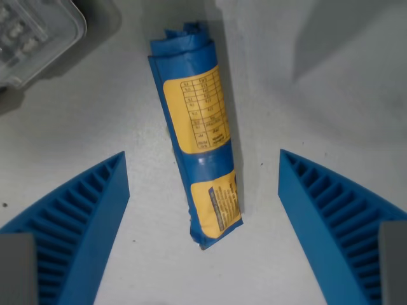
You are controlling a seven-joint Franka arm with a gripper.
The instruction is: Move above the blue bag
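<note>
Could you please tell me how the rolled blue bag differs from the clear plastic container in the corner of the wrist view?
The blue bag is opaque blue with yellow printed labels; the clear container is see-through and pale. The bag is a long rolled packet, fully in view; the container is boxy with rounded corners and cut off at the wrist view's top left. The bag lies between the gripper's open fingers; the container sits outside them. Both rest on the same white table.

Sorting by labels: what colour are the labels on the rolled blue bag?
Yellow labels on the rolled blue plastic bag, wrist view.
</note>
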